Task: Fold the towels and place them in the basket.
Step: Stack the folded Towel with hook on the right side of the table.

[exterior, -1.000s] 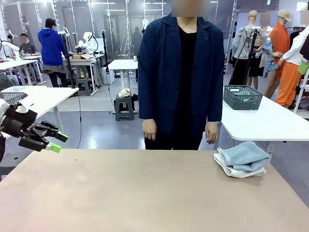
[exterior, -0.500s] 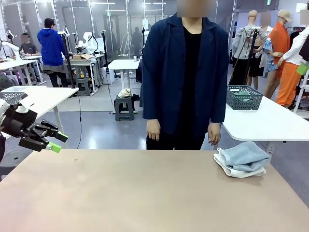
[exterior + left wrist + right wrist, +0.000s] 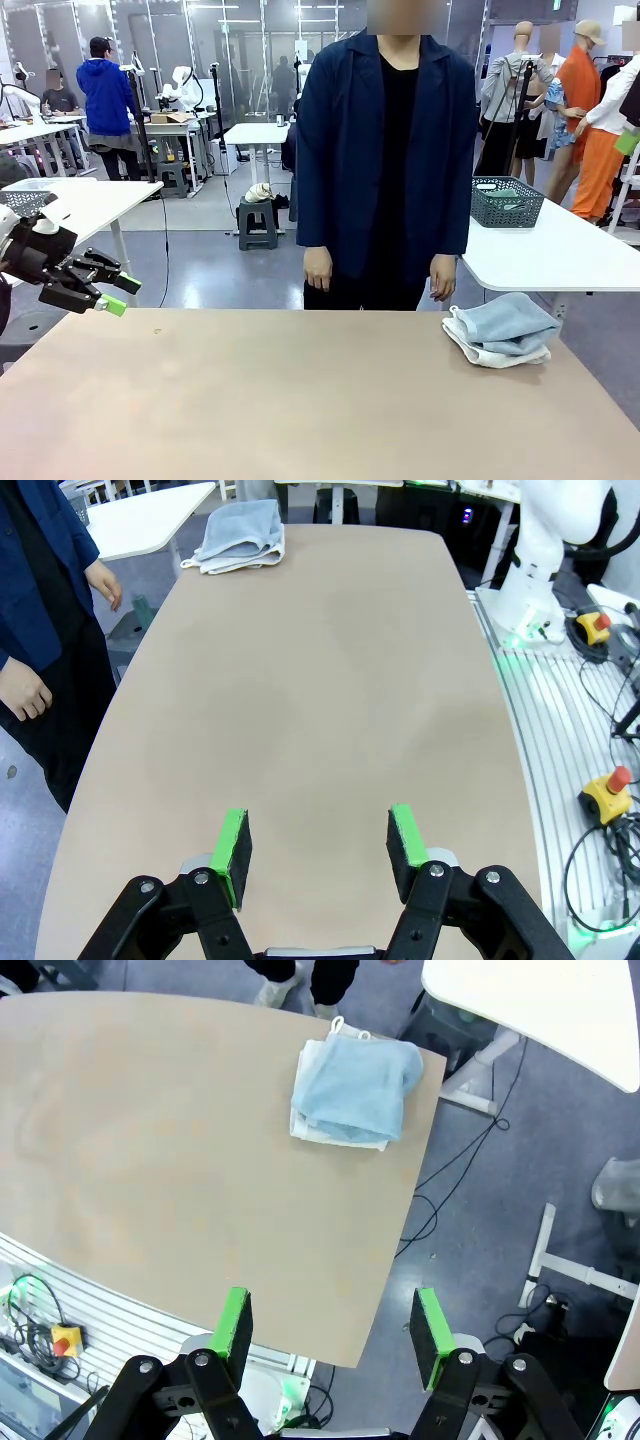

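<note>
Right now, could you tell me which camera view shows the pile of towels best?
The right wrist view: it looks down on the towels, pale blue on white, whole at the table corner. The front view shows them side-on at the table's far right; the left wrist view shows them small and far away.

- Light falls bright and even from ceiling strips far back in the hall, seen in my front view; nothing looks dim.
- The tabletop (image 3: 300, 400) takes the light softly, with a broad pale sheen and no hard glare.
- Shadows are faint: a thin dark edge sits under the towels (image 3: 503, 330) at the far right corner.
- My front view is sharp close in; the hall behind looks softer and busier.
- My left claw (image 3: 318, 848) and right claw (image 3: 330, 1332) show crisp green pads.
- Both wrist views bend straight lines: the tabletop edges curve toward the frame borders.
- The glossy floor beyond the tabletop carries washed reflections.
</note>
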Controlling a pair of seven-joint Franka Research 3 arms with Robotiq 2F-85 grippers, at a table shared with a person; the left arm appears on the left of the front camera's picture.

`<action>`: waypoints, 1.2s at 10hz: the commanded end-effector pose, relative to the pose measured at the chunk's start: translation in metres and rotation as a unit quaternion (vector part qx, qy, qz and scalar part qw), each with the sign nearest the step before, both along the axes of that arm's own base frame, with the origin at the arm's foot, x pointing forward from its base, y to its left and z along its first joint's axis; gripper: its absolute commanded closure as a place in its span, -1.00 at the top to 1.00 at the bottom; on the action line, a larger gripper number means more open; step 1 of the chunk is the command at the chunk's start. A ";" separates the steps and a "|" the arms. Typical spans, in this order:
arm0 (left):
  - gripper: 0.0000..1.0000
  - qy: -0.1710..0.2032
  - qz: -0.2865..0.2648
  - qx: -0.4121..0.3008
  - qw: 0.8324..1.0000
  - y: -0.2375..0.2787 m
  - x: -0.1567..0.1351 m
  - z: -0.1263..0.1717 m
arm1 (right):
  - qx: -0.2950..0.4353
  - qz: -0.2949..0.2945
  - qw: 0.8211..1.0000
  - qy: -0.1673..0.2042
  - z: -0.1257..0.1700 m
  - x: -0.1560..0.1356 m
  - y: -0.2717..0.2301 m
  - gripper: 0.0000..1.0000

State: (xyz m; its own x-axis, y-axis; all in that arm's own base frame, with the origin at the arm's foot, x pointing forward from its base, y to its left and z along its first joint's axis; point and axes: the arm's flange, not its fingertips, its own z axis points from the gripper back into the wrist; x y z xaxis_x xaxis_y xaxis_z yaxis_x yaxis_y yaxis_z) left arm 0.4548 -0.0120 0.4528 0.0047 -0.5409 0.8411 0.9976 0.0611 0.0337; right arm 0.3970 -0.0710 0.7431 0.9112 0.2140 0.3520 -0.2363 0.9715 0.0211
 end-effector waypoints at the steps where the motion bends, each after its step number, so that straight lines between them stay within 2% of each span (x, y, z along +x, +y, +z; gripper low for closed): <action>1: 0.40 -0.002 -0.005 -0.001 1.000 0.001 0.000 0.001 | -0.001 -0.003 1.000 0.001 0.002 0.001 -0.001 0.59; 12: 0.40 -0.002 -0.005 -0.001 1.000 0.001 0.000 0.001 | -0.001 -0.003 1.000 0.001 0.002 0.001 -0.001 0.59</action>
